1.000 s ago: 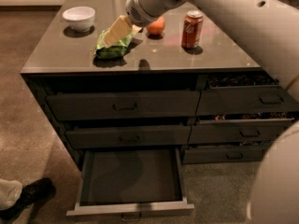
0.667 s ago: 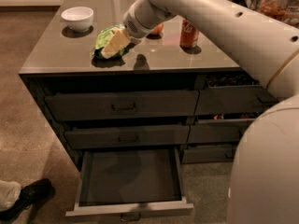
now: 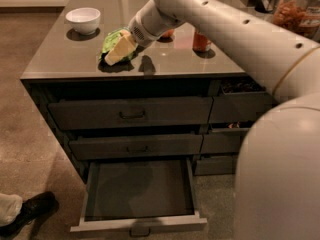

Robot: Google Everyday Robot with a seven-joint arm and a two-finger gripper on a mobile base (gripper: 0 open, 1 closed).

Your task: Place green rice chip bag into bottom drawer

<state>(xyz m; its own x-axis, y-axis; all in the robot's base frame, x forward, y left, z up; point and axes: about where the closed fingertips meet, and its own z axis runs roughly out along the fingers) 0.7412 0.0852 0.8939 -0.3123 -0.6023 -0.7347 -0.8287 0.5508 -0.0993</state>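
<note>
The green rice chip bag (image 3: 110, 39) lies crumpled on the grey countertop (image 3: 65, 59), left of centre. My gripper (image 3: 118, 50) reaches down from the upper right and hovers just above the bag's front side, covering part of it. The bag rests on the counter. The bottom drawer (image 3: 140, 223) stands pulled open below the counter's front, its flat dark inside bare and its small handle at the front edge.
A white bowl (image 3: 83, 20) stands at the counter's back left. An orange fruit (image 3: 168, 34) and a red can (image 3: 201, 41) sit behind my arm. A jar (image 3: 297, 11) is at the far right. Two shut drawers are above the open one. A dark shoe (image 3: 30, 209) is on the floor, lower left.
My gripper has come down and to the left, closer to the bag. The view has not shifted. The bag stays on the counter.
</note>
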